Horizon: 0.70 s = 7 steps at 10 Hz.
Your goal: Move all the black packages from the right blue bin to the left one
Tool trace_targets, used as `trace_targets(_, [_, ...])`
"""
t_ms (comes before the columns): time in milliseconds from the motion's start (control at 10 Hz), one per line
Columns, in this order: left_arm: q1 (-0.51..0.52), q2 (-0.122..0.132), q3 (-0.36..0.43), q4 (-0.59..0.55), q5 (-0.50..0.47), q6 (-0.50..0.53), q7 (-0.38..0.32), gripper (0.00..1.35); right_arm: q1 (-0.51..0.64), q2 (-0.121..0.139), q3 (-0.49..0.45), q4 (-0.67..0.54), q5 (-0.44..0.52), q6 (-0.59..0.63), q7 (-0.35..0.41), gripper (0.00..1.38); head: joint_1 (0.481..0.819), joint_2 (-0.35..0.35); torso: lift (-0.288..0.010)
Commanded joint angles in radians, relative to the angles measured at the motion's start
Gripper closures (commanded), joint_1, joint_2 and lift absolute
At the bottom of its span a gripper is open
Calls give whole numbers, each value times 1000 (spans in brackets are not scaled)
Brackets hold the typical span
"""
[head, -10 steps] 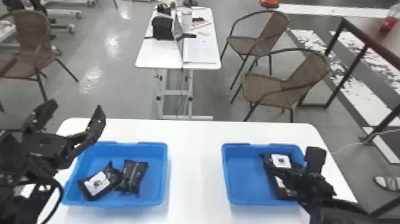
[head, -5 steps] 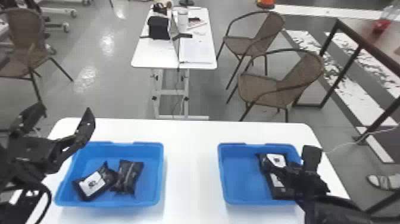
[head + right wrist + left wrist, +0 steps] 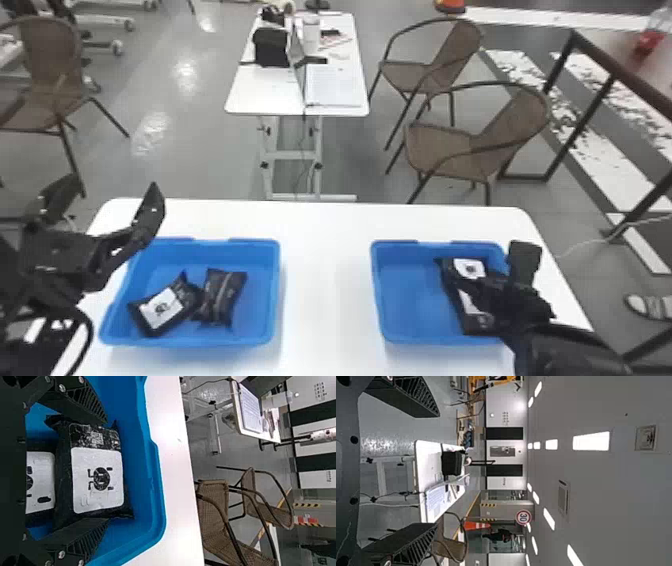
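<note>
In the head view my right gripper (image 3: pixel 492 272) is over the right side of the right blue bin (image 3: pixel 415 295). Two black packages with white labels lie there, a far one (image 3: pixel 469 268) and a nearer one (image 3: pixel 472 327) partly hidden by the gripper. In the right wrist view the right gripper (image 3: pixel 106 471) stands open, its fingers at opposite ends of a labelled package (image 3: pixel 97 479); another package (image 3: pixel 39 483) lies beside it. My left gripper (image 3: pixel 114 187), open and unloaded, is above the left bin's far left corner; the left wrist view shows this gripper (image 3: pixel 436 470) too. The left blue bin (image 3: pixel 257 255) holds two black packages (image 3: pixel 162 310) (image 3: pixel 220 297).
Both bins stand on a white table (image 3: pixel 325 280), with bare tabletop between them. Beyond its far edge are a small white desk (image 3: pixel 265 95) with a laptop, and wicker chairs (image 3: pixel 450 150). A dark-framed table (image 3: pixel 585 120) stands at the far right.
My left gripper has stayed essentially still. The head view has swayed a little. The right gripper remains at the packages in the right bin, with little visible movement.
</note>
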State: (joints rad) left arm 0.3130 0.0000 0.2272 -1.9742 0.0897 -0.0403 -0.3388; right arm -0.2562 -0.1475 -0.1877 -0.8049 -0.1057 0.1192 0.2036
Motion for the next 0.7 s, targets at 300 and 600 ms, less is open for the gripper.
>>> trace_targets(300, [12,-3,18,6,41,11,-3,36,-58,3,42,82,-25,28,-13,484,695,-70,0])
trace_targets(600, [23,-3,31,9,47,0,-8,36,-55,22,62,-2,-49,99,-29,1133,695,-39,0])
